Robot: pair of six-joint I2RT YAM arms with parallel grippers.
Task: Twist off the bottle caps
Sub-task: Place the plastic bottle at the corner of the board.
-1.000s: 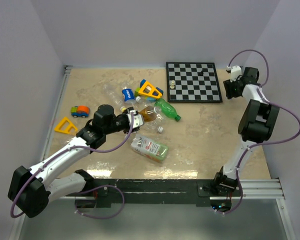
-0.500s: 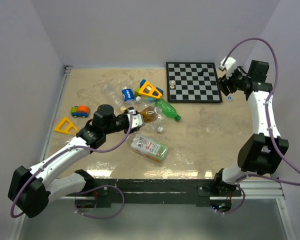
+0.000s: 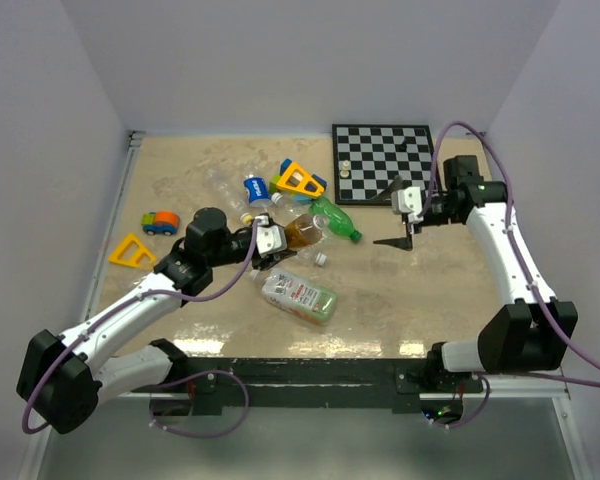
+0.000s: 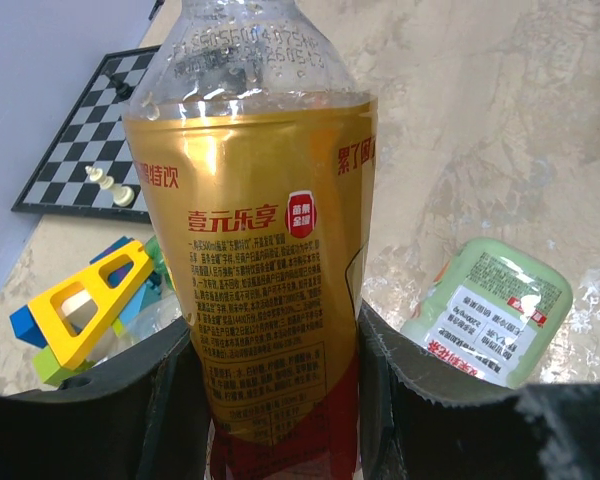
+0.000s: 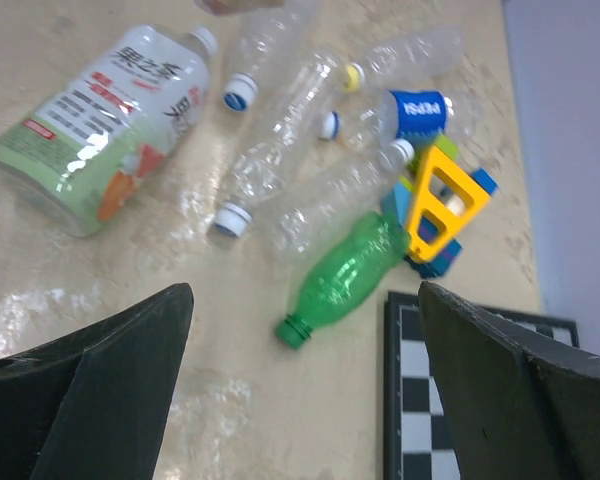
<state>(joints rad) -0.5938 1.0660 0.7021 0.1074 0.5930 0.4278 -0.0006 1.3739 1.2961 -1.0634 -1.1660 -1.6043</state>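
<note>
Left fingers (image 4: 165,405) clamped on the amber bottle (image 4: 260,250) above the pile mid tabletop (image 3: 430,290). Right fingers (image 5: 100,380) wide apart, hovering near the chessboard (image 3: 385,160). White bottle caps (image 5: 230,218) on clear bottles, crowded btw green-label bottle (image 5: 100,120), green bottle (image 5: 350,270) & yellow toy block (image 5: 440,195).

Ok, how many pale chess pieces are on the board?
2. One pale piece and a second pale piece stand together at the chessboard's left edge. The right arm covers a corner, so more may be hidden.
</note>
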